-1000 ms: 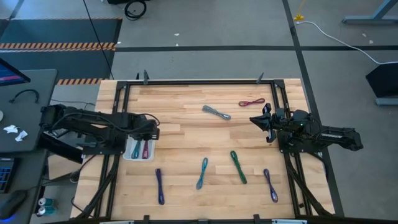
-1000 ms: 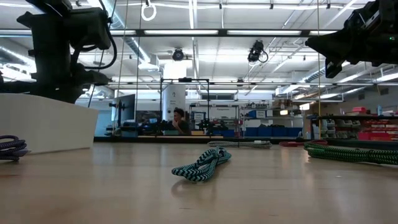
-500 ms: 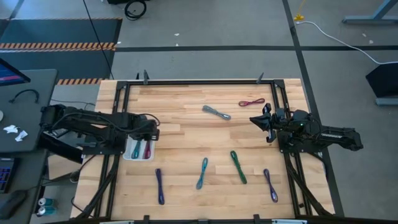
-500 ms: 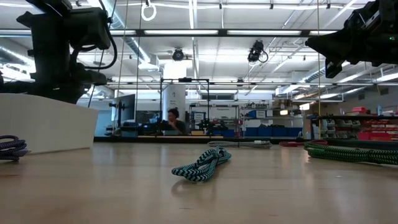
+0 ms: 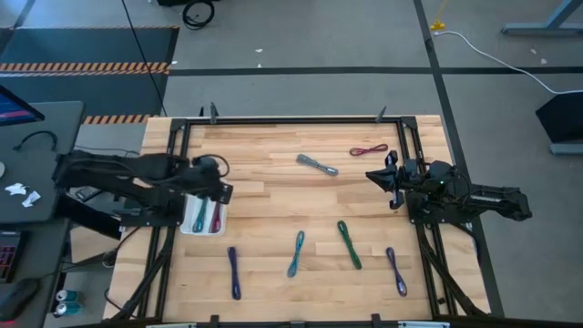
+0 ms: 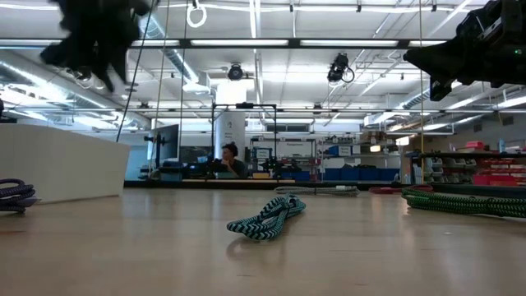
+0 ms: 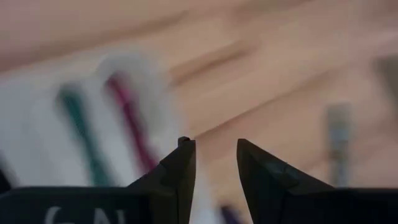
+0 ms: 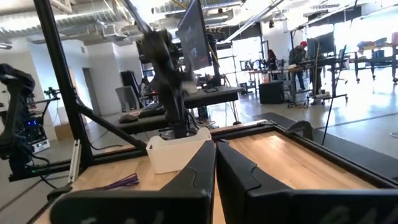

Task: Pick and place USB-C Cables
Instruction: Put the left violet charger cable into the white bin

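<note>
A white tray [image 5: 186, 228] near the table's left edge holds a teal cable [image 5: 199, 217] and a maroon cable [image 5: 215, 217]; both show blurred in the left wrist view, teal [image 7: 78, 124] and maroon [image 7: 127, 112]. My left gripper [image 5: 221, 189] hangs open above the tray's far end, high over the table [image 6: 94, 41], holding nothing [image 7: 213, 144]. Loose on the wood lie a grey cable [image 5: 317, 165], a red one [image 5: 368, 150], a purple one [image 5: 234, 271], a teal one [image 5: 296, 253], a green one [image 5: 349, 244] and a second purple one [image 5: 395, 271]. My right gripper [image 5: 377, 176] waits shut and raised on the right [image 8: 216, 149].
A black metal frame [image 5: 291, 119] runs along the table's edges. The tray's white wall [image 6: 57, 160] stands at the left of the low view. Bare wood [image 5: 273, 205] lies between the tray and the loose cables. A person [image 6: 223, 160] sits far behind the table.
My left gripper has risen quickly from just over the tray, climbing high above the table and shifting slightly toward the far edge. The two cables stay in the tray. The right arm has kept still.
</note>
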Action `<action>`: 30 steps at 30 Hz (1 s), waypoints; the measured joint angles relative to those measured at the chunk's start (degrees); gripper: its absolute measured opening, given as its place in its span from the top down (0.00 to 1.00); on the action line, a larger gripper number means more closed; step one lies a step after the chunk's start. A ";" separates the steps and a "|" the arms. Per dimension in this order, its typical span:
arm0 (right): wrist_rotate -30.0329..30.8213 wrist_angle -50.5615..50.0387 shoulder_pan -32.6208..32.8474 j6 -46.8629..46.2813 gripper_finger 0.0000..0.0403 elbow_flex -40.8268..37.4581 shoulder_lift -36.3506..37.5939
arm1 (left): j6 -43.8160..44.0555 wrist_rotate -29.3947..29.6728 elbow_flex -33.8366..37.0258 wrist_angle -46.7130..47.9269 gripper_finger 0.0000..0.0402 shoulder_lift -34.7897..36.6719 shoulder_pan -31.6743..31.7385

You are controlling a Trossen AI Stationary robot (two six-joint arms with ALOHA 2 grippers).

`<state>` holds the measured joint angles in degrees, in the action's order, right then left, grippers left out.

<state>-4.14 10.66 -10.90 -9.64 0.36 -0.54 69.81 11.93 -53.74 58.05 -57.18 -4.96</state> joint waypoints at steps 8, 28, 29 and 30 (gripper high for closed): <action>-5.47 1.45 0.35 -4.74 0.96 -0.01 0.00 | -34.43 27.86 -9.62 -30.96 0.70 -0.82 -21.77; 0.13 10.73 12.42 -5.92 0.98 0.00 0.02 | -52.98 33.68 -3.95 -68.65 0.70 -34.78 -35.02; 0.13 10.73 12.48 -5.60 0.98 0.00 0.02 | -50.21 33.59 -3.95 -70.05 0.70 -36.23 -34.93; 0.15 10.71 12.48 -5.41 0.98 0.00 0.02 | -46.27 33.04 -3.95 -71.29 0.70 -37.56 -34.82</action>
<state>-3.99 21.37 1.58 -15.06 0.36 -0.51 23.54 44.97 -57.69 -13.24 -94.74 -39.77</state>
